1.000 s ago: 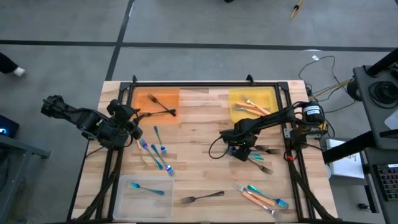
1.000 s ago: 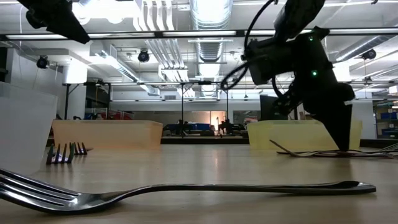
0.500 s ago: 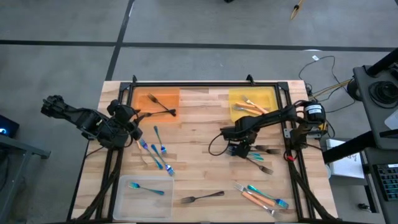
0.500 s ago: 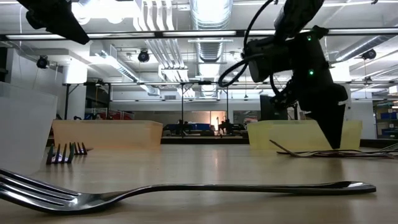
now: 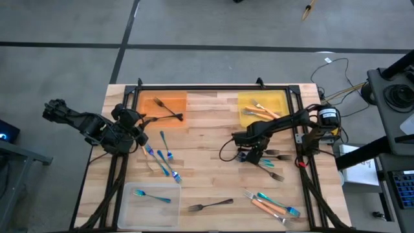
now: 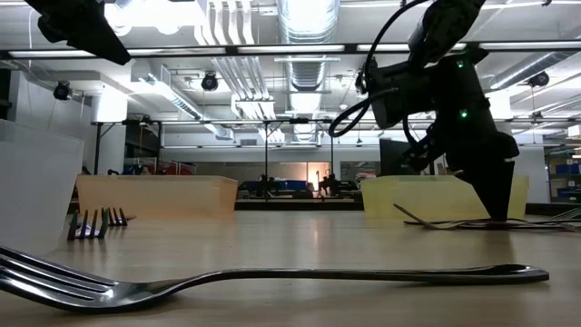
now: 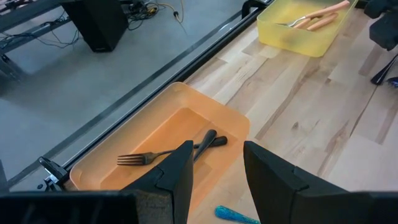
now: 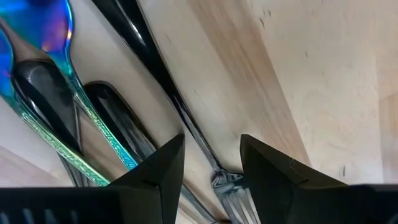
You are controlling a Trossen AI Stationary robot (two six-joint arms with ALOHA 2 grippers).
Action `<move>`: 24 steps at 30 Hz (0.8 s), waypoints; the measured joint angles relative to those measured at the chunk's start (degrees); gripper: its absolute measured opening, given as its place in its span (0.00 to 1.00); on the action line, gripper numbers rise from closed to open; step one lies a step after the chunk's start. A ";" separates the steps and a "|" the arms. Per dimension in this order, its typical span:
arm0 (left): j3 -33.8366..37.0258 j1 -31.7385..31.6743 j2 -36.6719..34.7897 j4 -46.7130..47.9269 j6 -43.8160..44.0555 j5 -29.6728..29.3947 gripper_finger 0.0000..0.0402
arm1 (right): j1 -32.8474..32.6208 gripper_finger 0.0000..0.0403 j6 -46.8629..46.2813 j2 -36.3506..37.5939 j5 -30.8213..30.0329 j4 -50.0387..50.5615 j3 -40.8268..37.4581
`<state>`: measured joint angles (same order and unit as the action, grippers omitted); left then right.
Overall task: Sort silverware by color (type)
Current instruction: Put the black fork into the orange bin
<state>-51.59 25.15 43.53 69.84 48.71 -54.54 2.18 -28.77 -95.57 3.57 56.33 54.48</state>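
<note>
My right gripper [image 5: 253, 154] is open and low over a cluster of dark grey forks [image 5: 277, 157] right of the table's middle. In the right wrist view its fingers [image 8: 211, 144] stand on either side of one dark fork's slim stem [image 8: 186, 121]; a blue-teal spoon [image 8: 46, 53] lies beside it. My left gripper [image 5: 141, 129] waits open at the left, above the table, facing the orange tray [image 7: 134, 140] that holds two dark utensils [image 7: 180, 149]. Several blue-teal pieces [image 5: 163, 157] lie flat near it.
The yellow tray [image 5: 283, 97] at the far right holds orange-handled pieces [image 5: 264, 112]. A clear tray [image 5: 132, 213] at the near left holds one blue fork [image 5: 152, 195]. A dark fork [image 5: 210, 206] lies at the near edge, with orange-handled and blue pieces [image 5: 272, 204] at the near right.
My right gripper has shifted a little toward the table's right edge over the dark forks, staying low. The left arm and the silverware have kept still.
</note>
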 joint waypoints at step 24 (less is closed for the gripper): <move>0.00 -0.02 0.97 -0.86 0.04 0.04 0.31 | 4.23 0.36 1.72 -0.13 2.00 -2.83 -0.79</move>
<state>-51.59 25.13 44.50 68.99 48.75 -54.50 6.42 -27.06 -95.70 5.57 53.50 53.69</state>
